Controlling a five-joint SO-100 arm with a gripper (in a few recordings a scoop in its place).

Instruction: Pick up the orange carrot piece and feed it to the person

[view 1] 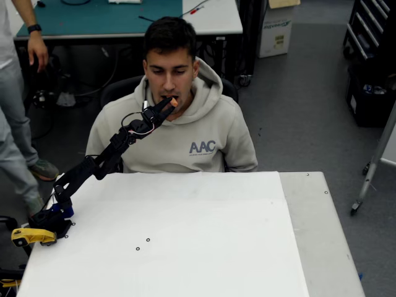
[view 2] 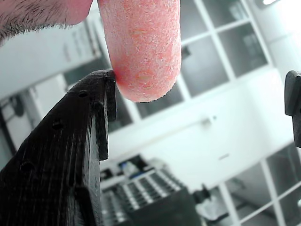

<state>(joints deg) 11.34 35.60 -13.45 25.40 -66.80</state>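
Nearest in the overhead view, a white counter (view 1: pixel 204 241) across the lower frame, bare but for a few small dark rings. At its lower left corner, the black arm (view 1: pixel 93 167) on a blue-and-yellow base, slanting up and right toward the middle of the frame.

At the arm's end, the tool (view 1: pixel 167 106), raised level with the mouth of the person (view 1: pixel 185 133) seated just behind the counter's far edge in a light hoodie marked "AAC". Right at the tool's tip, the orange carrot piece (view 1: pixel 174 101), at the person's lips.

In the wrist view, the tool (view 2: pixel 202 94) spread wide: broad black finger (view 2: pixel 61 155) filling the lower left, the other finger (view 2: pixel 294 108) only a sliver at the right edge. Hanging down from the top edge between them, the orange carrot piece (view 2: pixel 143 47), its rounded lower end touching the tip of the left-hand finger and well apart from the right-hand one. Not gripped from both sides. Stubbled skin of the person (view 2: pixel 28 14) at the upper left, touching the carrot's upper part.

Farther back in the overhead view, a second person (view 1: pixel 12 93) in grey trousers at the left edge, dark wristwatch (view 1: pixel 34 28) on the hanging arm. Beyond, a green mat (view 1: pixel 93 18) along the top, and a cardboard box (view 1: pixel 275 31) on the floor at the upper right.
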